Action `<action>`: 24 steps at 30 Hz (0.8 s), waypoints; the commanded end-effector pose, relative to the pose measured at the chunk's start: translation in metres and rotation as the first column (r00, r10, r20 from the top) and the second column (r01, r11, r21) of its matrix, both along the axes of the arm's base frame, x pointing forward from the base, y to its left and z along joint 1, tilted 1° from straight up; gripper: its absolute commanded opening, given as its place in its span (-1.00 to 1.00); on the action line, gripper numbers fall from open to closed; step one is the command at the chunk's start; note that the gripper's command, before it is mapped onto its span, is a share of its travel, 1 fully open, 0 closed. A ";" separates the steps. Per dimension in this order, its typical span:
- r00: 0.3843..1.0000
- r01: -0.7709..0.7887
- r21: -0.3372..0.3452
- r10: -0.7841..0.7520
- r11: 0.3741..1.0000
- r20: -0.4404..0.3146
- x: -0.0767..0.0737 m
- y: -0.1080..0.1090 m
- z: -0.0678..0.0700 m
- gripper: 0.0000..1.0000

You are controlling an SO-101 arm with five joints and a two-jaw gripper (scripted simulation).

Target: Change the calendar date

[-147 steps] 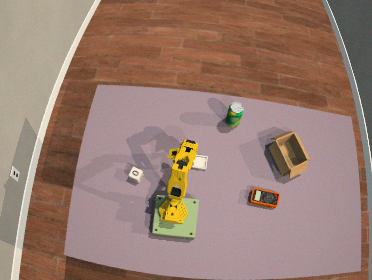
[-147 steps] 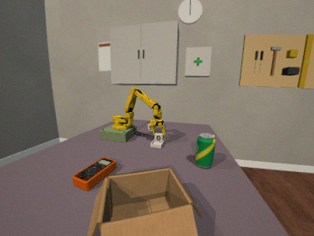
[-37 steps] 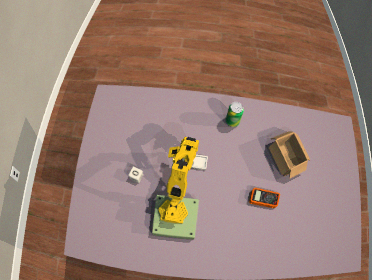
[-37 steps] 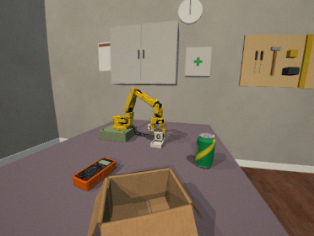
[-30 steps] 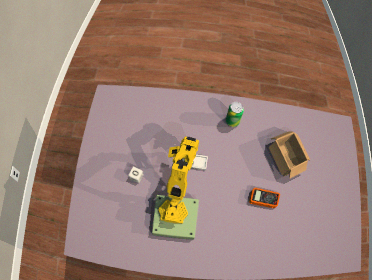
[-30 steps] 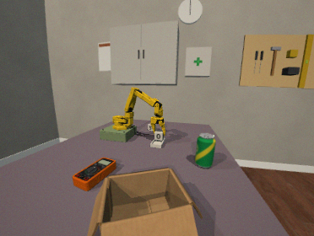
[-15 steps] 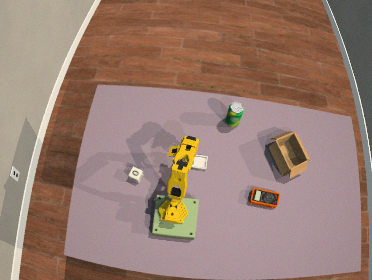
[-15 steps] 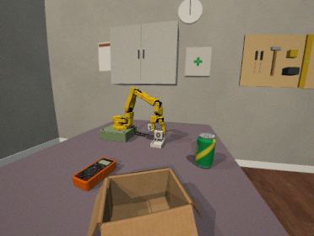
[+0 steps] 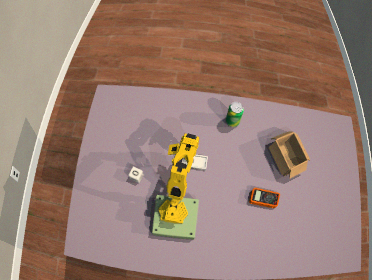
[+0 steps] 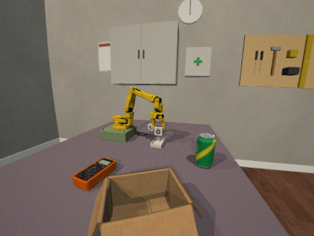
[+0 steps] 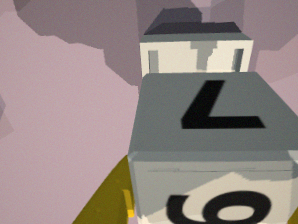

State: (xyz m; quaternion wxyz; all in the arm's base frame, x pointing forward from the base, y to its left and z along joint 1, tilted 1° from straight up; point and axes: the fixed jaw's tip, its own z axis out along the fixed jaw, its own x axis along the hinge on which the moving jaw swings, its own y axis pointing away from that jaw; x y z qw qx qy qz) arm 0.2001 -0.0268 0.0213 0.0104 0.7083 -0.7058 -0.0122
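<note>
My gripper (image 10: 158,130) is shut on a white date cube (image 11: 212,145) and holds it a little above the white tray (image 11: 196,52). In the wrist view the cube's upper face shows a 7 and its near face a 6 or 9. In the exterior view the held cube (image 10: 158,131) shows a 0 and hangs over the tray (image 10: 157,143). In the overhead view the arm (image 9: 182,165) hides the held cube; only the tray's right end (image 9: 201,162) shows. The second cube (image 9: 135,174) lies on the mat left of the arm, 0 on top, outside the tray.
A green can (image 9: 234,114) stands at the back of the mat. An open cardboard box (image 9: 288,154) and an orange multimeter (image 9: 264,197) lie to the right. The arm's green base (image 9: 175,216) sits at the front.
</note>
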 end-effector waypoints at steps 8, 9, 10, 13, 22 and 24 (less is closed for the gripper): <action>0.999 0.005 -0.003 -0.005 1.000 0.040 0.005 0.000 0.009 -1.00; 0.999 0.000 -0.003 0.000 1.000 0.040 0.005 0.001 0.009 -1.00; 0.999 -0.008 -0.003 0.008 1.000 0.040 0.005 0.003 0.009 -1.00; 0.998 -0.052 -0.003 0.052 0.999 0.040 0.004 0.012 0.007 -1.00; 0.970 -0.239 -0.004 0.239 0.971 0.041 -0.002 0.050 0.000 -1.00; 0.953 -0.299 -0.004 0.299 0.954 0.041 -0.005 0.062 -0.003 -1.00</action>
